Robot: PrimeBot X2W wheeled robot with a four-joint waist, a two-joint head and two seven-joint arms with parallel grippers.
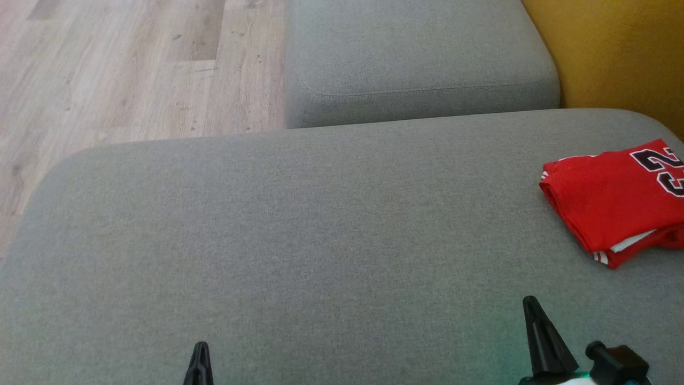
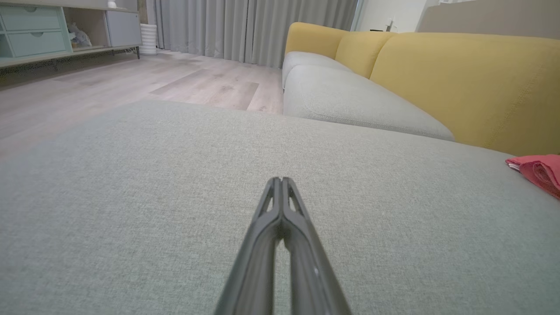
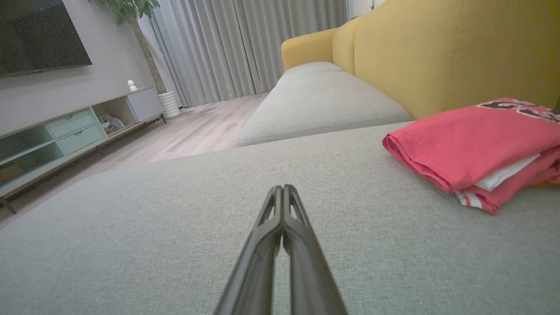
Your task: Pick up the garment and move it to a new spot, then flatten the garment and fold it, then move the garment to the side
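Head view: The red jersey [image 1: 609, 198] lies folded at the right edge of the large grey seat cushion [image 1: 267, 240], its black numerals facing up and a white layer showing at its near edge. The left gripper [image 1: 199, 363] rises at the lower left and the right gripper [image 1: 534, 331] at the lower right. Both are over bare cushion and apart from the jersey. A second grey cushion [image 1: 417, 59] lies beyond, with the wood floor [image 1: 123, 69] to its left and the yellow backrest [image 1: 614, 53] to its right.

Left wrist view: The left gripper [image 2: 280, 181] has its two fingers pressed together at the tips, with nothing between them. The jersey [image 2: 540, 170] lies at the far right, well apart.

Right wrist view: The right gripper [image 3: 282, 189] is likewise fully closed and empty. The jersey [image 3: 463, 140] rests on the cushion ahead and to the right, against the yellow backrest, not touching the fingers.
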